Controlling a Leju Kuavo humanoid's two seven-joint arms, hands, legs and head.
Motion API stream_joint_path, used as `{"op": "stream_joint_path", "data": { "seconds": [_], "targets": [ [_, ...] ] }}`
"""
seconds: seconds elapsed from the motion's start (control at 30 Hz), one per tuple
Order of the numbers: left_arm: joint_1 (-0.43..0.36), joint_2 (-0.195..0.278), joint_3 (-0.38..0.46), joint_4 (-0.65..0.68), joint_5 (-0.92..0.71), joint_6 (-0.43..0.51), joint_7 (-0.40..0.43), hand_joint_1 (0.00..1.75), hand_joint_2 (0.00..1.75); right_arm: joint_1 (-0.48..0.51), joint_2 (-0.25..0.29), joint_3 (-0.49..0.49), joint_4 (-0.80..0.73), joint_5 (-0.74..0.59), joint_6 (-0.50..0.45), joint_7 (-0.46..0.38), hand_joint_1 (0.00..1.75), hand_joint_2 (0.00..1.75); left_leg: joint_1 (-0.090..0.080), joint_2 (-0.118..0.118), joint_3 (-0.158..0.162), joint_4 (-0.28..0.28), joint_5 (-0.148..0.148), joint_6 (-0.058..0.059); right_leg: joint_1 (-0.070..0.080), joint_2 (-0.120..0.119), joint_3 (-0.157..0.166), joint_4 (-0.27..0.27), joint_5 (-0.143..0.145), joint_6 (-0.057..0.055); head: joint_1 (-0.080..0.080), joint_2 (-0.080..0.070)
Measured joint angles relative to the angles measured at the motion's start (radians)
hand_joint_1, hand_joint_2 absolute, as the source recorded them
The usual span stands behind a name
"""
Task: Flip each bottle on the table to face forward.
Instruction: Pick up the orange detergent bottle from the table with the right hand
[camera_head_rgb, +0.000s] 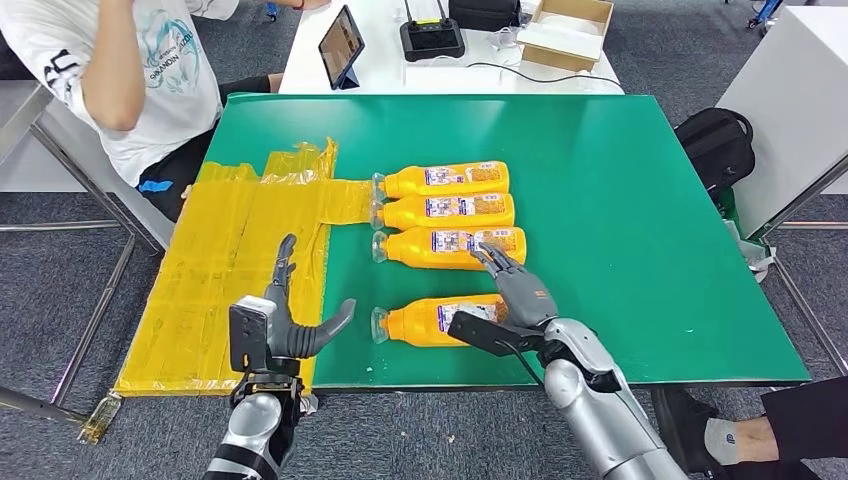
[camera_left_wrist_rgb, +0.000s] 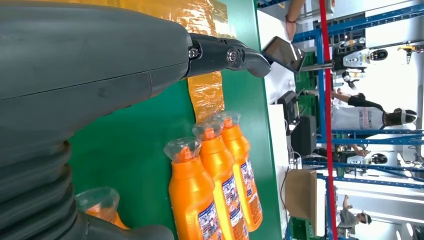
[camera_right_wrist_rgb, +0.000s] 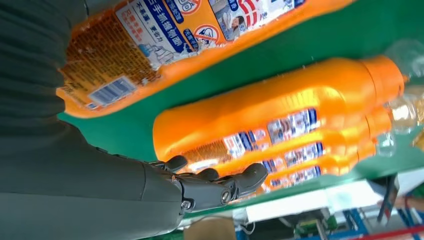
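Observation:
Several orange bottles lie on their sides on the green table (camera_head_rgb: 620, 200), clear caps pointing left. Three lie close together in a row: the far one (camera_head_rgb: 445, 179), the middle one (camera_head_rgb: 447, 211), and the third bottle (camera_head_rgb: 445, 246). A fourth bottle (camera_head_rgb: 430, 322) lies apart, nearer the front edge. My right hand (camera_head_rgb: 515, 285) hovers over the gap between the third and fourth bottles, fingers spread, its fingertips (camera_right_wrist_rgb: 250, 176) at the third bottle's (camera_right_wrist_rgb: 280, 115) base end, holding nothing. My left hand (camera_head_rgb: 285, 325) is open above the yellow taped area, left of the fourth bottle's cap (camera_left_wrist_rgb: 97, 200).
Yellow tape sheeting (camera_head_rgb: 230, 270) covers the table's left part. A person in a white shirt (camera_head_rgb: 140, 70) sits at the far left. A white table behind holds a tablet (camera_head_rgb: 341, 45), a black device (camera_head_rgb: 431, 38) and a cardboard box (camera_head_rgb: 565, 30). A black backpack (camera_head_rgb: 715, 145) lies at right.

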Motion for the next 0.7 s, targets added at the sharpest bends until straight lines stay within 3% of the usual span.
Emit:
{"op": "stream_joint_path", "data": {
  "seconds": [0.37,0.53,0.7],
  "targets": [
    [-0.025,0.001,0.011,0.038,-0.011,-0.004,-0.004,0.00,1.75,-0.046,-0.051,0.090,0.077,-0.045,0.058,-0.034,0.00,1.75,0.000,0.000,0.000,0.000,0.000,0.000,0.000,0.000,0.000,0.000,0.000,0.000,0.000,0.000],
    [-0.036,0.002,0.016,0.050,-0.006,-0.005,-0.006,0.00,1.75,-0.054,-0.056,0.122,0.092,-0.096,0.038,-0.121,0.00,1.75,0.000,0.000,0.000,0.000,0.000,0.000,0.000,0.000,0.000,0.000,0.000,0.000,0.000,0.000],
    [-0.052,0.002,0.014,0.065,-0.014,0.002,-0.012,0.00,1.75,-0.039,-0.032,0.130,0.041,-0.129,-0.056,-0.230,0.00,1.75,0.000,0.000,0.000,0.000,0.000,0.000,0.000,0.000,-0.001,0.000,0.000,0.000,0.000,0.000]
  ]
}}
